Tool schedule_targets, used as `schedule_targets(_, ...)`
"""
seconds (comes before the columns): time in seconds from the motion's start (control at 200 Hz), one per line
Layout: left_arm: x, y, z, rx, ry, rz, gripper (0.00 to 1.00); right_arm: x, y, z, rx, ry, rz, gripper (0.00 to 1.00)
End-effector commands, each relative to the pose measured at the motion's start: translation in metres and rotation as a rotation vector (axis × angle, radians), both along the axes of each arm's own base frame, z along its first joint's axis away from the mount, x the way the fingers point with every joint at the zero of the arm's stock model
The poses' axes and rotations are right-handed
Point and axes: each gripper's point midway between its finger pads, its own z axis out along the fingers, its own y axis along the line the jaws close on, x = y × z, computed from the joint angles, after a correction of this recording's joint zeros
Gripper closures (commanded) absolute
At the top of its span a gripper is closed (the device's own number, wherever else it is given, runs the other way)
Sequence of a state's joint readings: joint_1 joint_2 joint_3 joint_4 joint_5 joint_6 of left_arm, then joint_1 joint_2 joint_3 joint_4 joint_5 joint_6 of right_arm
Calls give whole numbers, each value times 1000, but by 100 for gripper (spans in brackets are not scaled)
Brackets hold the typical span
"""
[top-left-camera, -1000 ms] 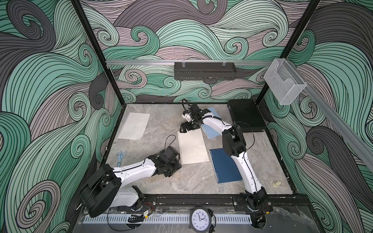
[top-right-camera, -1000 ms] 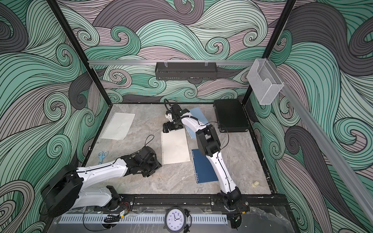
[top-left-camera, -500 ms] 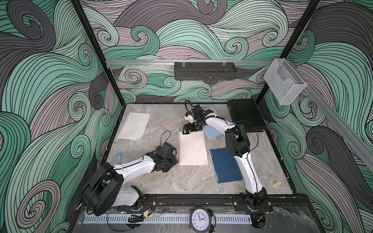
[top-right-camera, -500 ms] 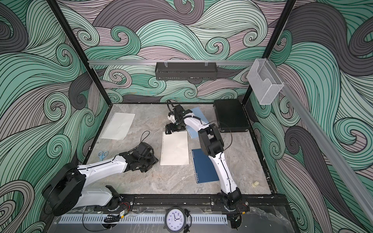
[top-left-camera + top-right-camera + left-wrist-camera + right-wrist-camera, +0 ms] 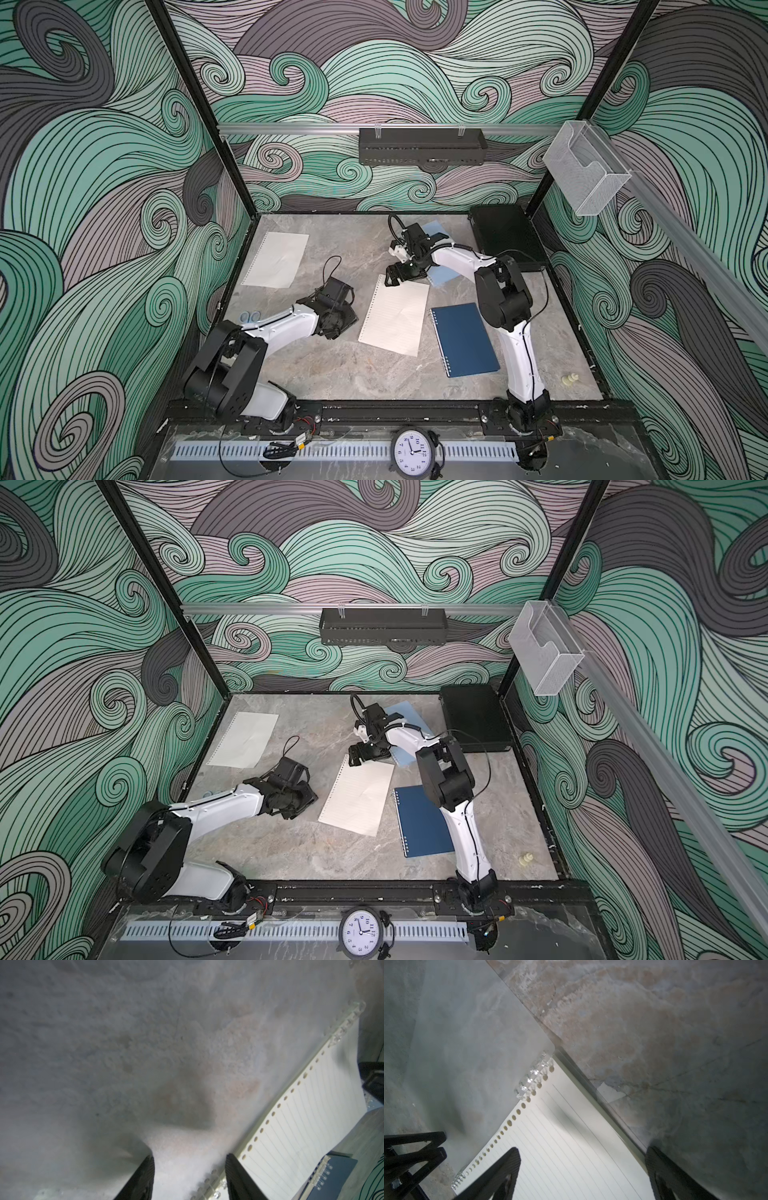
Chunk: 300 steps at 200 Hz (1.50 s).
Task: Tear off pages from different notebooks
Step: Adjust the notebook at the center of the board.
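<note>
The cream lined notebook point(image 5: 394, 316) lies mid-table, its clear cover point(image 5: 477, 1043) folded open. Its top lined page point(image 5: 571, 1136) lies skewed, its punched holes beside the clear coil point(image 5: 533, 1076). My right gripper point(image 5: 398, 277) point(image 5: 582, 1150) stands open over the far end of that page, gripping nothing. My left gripper point(image 5: 338, 322) point(image 5: 189, 1159) is open just left of the coil edge, nothing between its fingers. A dark navy notebook point(image 5: 463, 338) lies closed to the right. A light blue notebook point(image 5: 440, 272) sits partly under the right arm. A loose page point(image 5: 276, 259) rests at the back left.
A flat black case point(image 5: 505, 239) lies in the back right corner. Small blue scissors point(image 5: 250, 317) sit by the left wall, behind the left arm. A small pale object point(image 5: 570, 379) lies at the front right. A black tray point(image 5: 422, 145) hangs on the back wall.
The lined page has swung askew, its near end shifting left. My left gripper has drawn back left from the notebook. The right gripper has shifted slightly right and nearer.
</note>
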<state>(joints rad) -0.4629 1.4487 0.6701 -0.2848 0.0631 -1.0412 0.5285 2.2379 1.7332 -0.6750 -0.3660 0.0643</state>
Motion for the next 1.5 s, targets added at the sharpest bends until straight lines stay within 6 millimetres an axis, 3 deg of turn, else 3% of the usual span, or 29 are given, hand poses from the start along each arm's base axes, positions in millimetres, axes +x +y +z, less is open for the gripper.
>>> schedule_targets(0.0, -3, 12, -19, 74, 75, -64, 45, -15, -12, -1, -25, 31, -30, 6)
schedule_targets(0.15, 14, 8, -14, 69, 78, -115, 46, -32, -22, 1, -23, 41, -60, 7)
schedule_targets(0.275, 19, 8, 12, 66, 34, -121, 46, -35, -28, 15, -25, 5, -72, 6)
schedule_targets(0.39, 7, 16, 37, 56, -4, -72, 46, -34, -29, 30, -9, -25, -77, 6)
schedule_targets(0.47, -9, 26, 43, 35, -21, -8, 45, -33, -27, 36, 5, -37, -81, 5)
schedule_targets(0.555, -27, 28, 39, -35, -26, 61, 42, -32, -25, 38, 18, -39, -84, 4)
schedule_targets(0.711, -44, 11, 34, -210, -34, 98, 40, -34, -17, 35, 60, -25, -72, 2)
schedule_targets(1.021, -47, -11, 29, -392, -71, 131, 33, -31, -5, 35, 124, -4, -67, 2)
schedule_targets(1.276, -57, 2, 14, -413, -106, 249, 28, -31, 1, 28, 151, 21, -67, 2)
schedule_targets(1.496, -62, 9, 5, -409, -118, 281, 23, -45, 10, 29, 225, 46, -63, 2)
